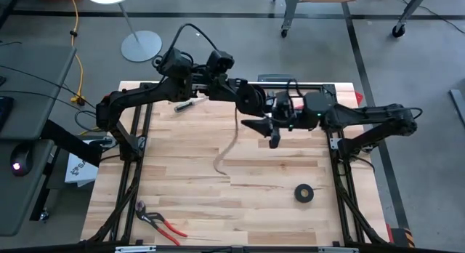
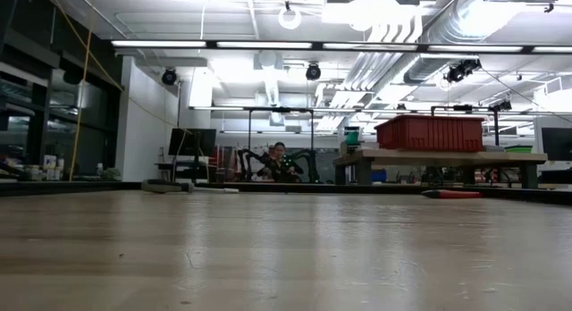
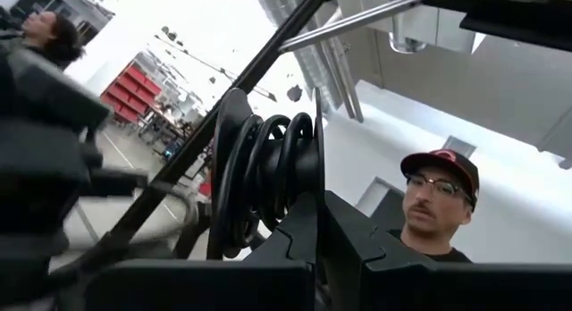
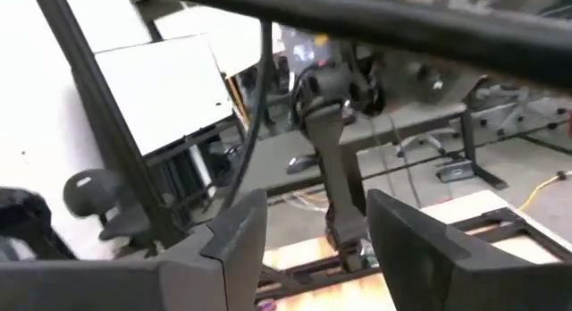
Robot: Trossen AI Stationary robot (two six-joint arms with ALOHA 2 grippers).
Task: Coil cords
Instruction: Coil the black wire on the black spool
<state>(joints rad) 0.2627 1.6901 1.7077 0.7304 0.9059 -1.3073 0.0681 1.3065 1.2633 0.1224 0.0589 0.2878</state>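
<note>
Jaws, left gripper [image 3: 308, 248]: shut on the thin rim of a black spool, with the flexible cable's loops wound on it beyond the dark fingers [image 3: 286, 248] in the left wrist view.
Jaws, right gripper [image 4: 317, 244]: parted, nothing between the two dark fingers [image 4: 232, 239] in the right wrist view.
Position: both grippers held above the far middle of the pale wooden plank surface [image 1: 218, 202], close together in the high view, left arm reaching in from the left, right arm from the right.
Cable tail: one thin strand hangs from the coil and trails toward the surface's middle.
Other items: black tape roll [image 1: 304, 193], near right part; red-handled pliers [image 1: 161, 222], near left corner.
Background: person in a red cap [image 3: 438, 199], left wrist view.
</note>
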